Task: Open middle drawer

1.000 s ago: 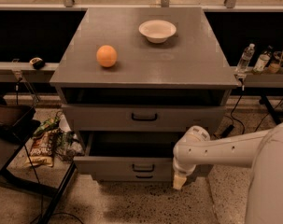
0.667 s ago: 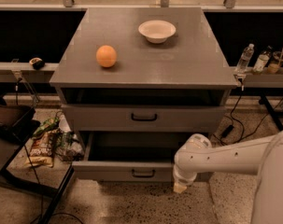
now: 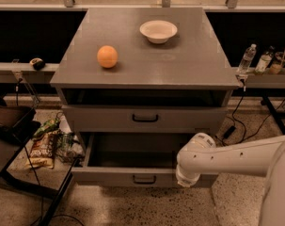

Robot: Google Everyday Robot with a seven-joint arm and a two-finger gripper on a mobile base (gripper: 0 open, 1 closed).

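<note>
— Where is the middle drawer lying?

— The middle drawer (image 3: 109, 175) is standing pulled out from the cabinet, below the closed drawer front (image 3: 95, 119). Its plain grey inside is showing, and its short black loop handle (image 3: 144, 179) is facing forward on the front panel.

— And the gripper?

— The gripper (image 3: 184, 180) is hanging at the right part of that front panel, just right of the handle and level with it. The white arm (image 3: 236, 157) is reaching in from the right edge (its rounded end is covering most of the tool), so whether the gripper is open or closed cannot be told. Whether it is touching the panel cannot be told either.

— What is sitting on the worktop?

— The worktop (image 3: 189, 60) is carrying an orange (image 3: 107, 56) towards its left front and a white bowl (image 3: 158, 31) further back, the two well apart.

— Anything lying around the cabinet?

— Snack bags (image 3: 41, 147) are lying on the floor to the left of the open drawer. Bottles (image 3: 247, 60) are standing on the ledge to the right.
</note>
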